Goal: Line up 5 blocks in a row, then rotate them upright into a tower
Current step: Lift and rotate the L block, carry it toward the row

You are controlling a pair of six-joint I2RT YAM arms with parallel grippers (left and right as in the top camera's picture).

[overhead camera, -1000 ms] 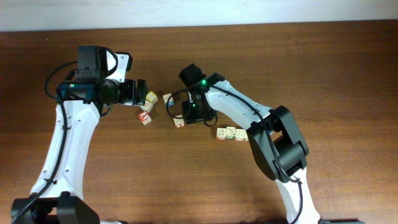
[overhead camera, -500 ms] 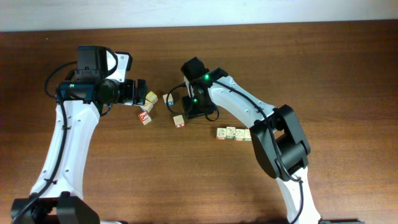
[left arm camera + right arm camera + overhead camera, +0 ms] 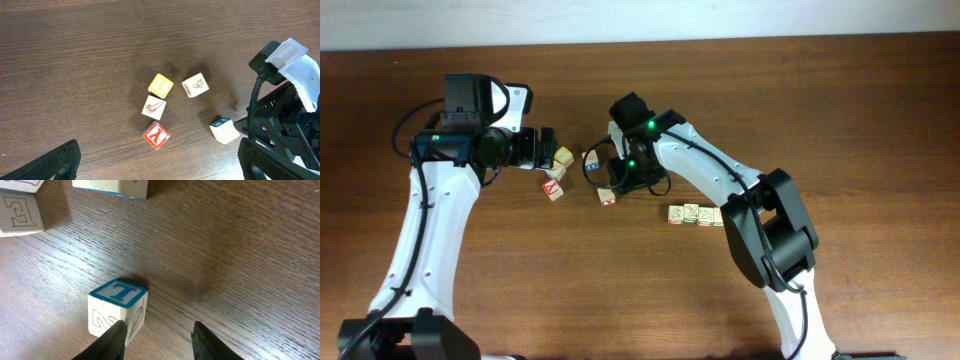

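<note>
A pale block with a blue-framed T face (image 3: 118, 305) (image 3: 607, 196) stands on the table, and my right gripper (image 3: 160, 341) (image 3: 617, 184) is low beside it. The jaws are open with bare wood between them, and the left finger (image 3: 114, 339) rests against the block's near corner. My left gripper (image 3: 160, 169) (image 3: 547, 150) is held wide open above the table, holding nothing. Below it lie a block with a red drawing (image 3: 154, 107), a block marked A (image 3: 195, 84) and the blue-edged block (image 3: 223, 130). A short row of blocks (image 3: 691, 214) lies right of centre.
A yellow-faced cube (image 3: 160, 85) (image 3: 563, 156) and a red Y cube (image 3: 156, 136) (image 3: 553, 190) sit close to the left gripper. Two more cubes, one marked E (image 3: 17, 210), lie just beyond the right gripper. The right arm (image 3: 285, 100) crowds the cluster's right side.
The right gripper drew back from the blue T block, then shifted left, close to it again. The block barely moved. The left arm stayed still.
</note>
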